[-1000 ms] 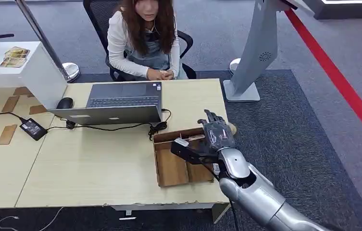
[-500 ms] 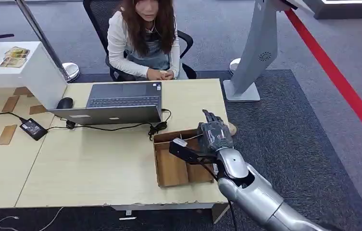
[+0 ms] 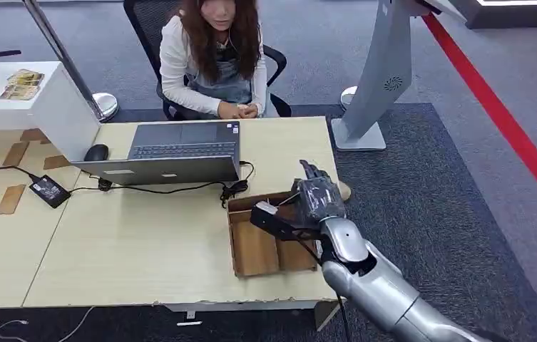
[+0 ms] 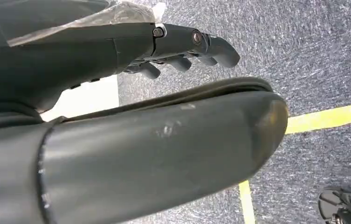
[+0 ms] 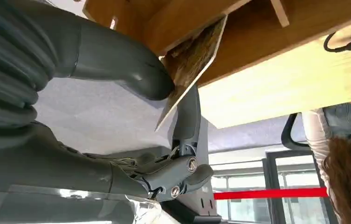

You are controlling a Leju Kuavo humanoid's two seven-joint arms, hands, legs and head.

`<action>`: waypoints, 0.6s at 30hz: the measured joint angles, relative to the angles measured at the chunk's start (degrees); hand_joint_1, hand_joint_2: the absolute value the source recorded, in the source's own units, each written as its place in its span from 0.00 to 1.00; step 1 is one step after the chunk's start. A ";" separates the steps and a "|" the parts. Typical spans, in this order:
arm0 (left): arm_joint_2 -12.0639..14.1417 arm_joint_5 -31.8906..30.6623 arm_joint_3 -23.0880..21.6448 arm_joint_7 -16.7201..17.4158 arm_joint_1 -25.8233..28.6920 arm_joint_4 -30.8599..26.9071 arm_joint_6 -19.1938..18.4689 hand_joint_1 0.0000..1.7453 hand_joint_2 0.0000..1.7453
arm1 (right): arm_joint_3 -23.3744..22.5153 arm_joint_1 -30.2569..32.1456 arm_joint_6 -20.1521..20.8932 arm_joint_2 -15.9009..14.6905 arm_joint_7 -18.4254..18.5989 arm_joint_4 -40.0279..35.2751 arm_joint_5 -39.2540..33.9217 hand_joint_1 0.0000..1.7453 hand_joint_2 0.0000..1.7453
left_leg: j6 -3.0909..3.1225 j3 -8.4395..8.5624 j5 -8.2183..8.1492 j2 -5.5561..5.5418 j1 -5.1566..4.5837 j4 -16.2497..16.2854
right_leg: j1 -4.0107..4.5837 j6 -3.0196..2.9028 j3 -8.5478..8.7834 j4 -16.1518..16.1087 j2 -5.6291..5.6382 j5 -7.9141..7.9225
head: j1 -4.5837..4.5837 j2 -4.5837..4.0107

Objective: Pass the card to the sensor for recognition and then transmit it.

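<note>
Right hand (image 3: 319,201) pinches the card (image 5: 194,63) between thumb and finger over the wooden tray (image 3: 251,249).

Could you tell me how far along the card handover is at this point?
Done: the right hand pinches the card between thumb and finger. In hand: it holds the card over the wooden tray. Left: presenting it to a sensor and passing it on; the person waits behind the laptop.

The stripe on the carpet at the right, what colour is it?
Red: the stripe on the grey carpet, best in the head view.
</note>
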 joint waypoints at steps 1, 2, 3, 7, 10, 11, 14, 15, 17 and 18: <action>0.00 -0.02 0.00 0.00 0.00 0.00 0.00 0.00 0.00 | -0.02 -0.09 -0.17 0.09 -0.11 0.15 -0.20 0.90 1.00 | 0.00 0.00 0.00 0.00 0.00 0.00 | 0.00 0.00 0.00 0.00 0.00 0.00 | 0.00 0.00; 0.00 -0.02 0.00 0.00 0.00 0.00 0.00 0.00 0.00 | -0.04 -0.19 -0.42 0.11 -0.24 0.28 -0.26 0.90 1.00 | 0.00 0.01 0.00 0.00 0.00 0.00 | 0.00 0.00 0.00 0.00 0.00 0.00 | 0.00 0.00; 0.00 0.00 0.00 -0.02 0.00 0.00 0.00 0.00 0.00 | -0.06 -0.24 -0.63 0.13 -0.26 0.31 -0.44 0.91 1.00 | 0.00 0.01 0.00 0.00 0.00 0.00 | 0.00 0.00 0.00 0.00 0.00 0.00 | 0.00 0.00; 0.00 0.63 0.00 -0.09 0.01 0.00 0.02 0.00 0.00 | -0.30 -0.34 -0.87 0.02 -0.13 -1.37 -1.20 0.89 1.00 | 0.00 0.03 0.00 0.00 0.00 0.00 | 0.00 0.00 -0.01 0.00 0.00 0.00 | 0.00 0.00; 0.00 1.31 0.00 -0.07 0.04 0.02 0.20 0.00 0.00 | -1.16 -0.37 -0.37 -0.89 2.23 -6.77 -1.90 0.83 1.00 | 0.00 0.05 0.00 0.01 -0.02 0.01 | -0.01 0.00 -0.01 0.00 0.00 0.00 | 0.00 -0.02; 0.00 1.49 0.00 0.04 0.07 0.02 0.22 0.00 0.00 | -1.61 -0.39 -0.04 -1.41 3.01 -9.65 -2.36 0.83 1.00 | 0.00 0.04 0.00 0.01 -0.02 0.01 | -0.01 0.00 -0.02 0.00 0.00 0.00 | 0.02 -0.02; 0.00 1.95 0.00 0.18 0.11 0.02 0.42 0.00 0.00 | -3.22 -0.66 1.09 -2.98 4.68 -16.01 -4.09 0.79 1.00 | 0.00 0.06 0.00 0.02 -0.03 0.01 | -0.01 0.00 -0.01 0.00 0.00 0.00 | 0.00 0.00; -0.02 2.05 0.02 0.17 0.12 0.02 0.59 0.00 0.00 | -3.87 -0.65 1.49 -3.63 5.14 -18.37 -4.88 0.76 1.00 | 0.00 0.05 0.00 0.02 -0.03 0.01 | -0.01 0.00 -0.01 0.00 0.00 0.00 | 0.00 -0.02; -0.02 2.18 0.02 0.15 0.13 0.02 0.72 0.00 0.00 | -5.00 -0.67 1.81 -4.85 5.40 -22.60 -5.76 0.72 1.00 | 0.00 0.06 0.00 0.01 -0.04 0.00 | -0.02 0.00 -0.01 -0.01 0.00 0.00 | 0.00 0.00; -0.02 2.23 0.02 0.09 0.14 0.02 0.79 0.00 0.00 | -5.55 -0.66 1.84 -5.35 5.64 -24.50 -6.08 0.69 1.00 | 0.00 0.06 0.00 0.02 -0.04 0.00 | -0.02 0.00 0.00 -0.01 0.00 0.00 | 0.00 0.00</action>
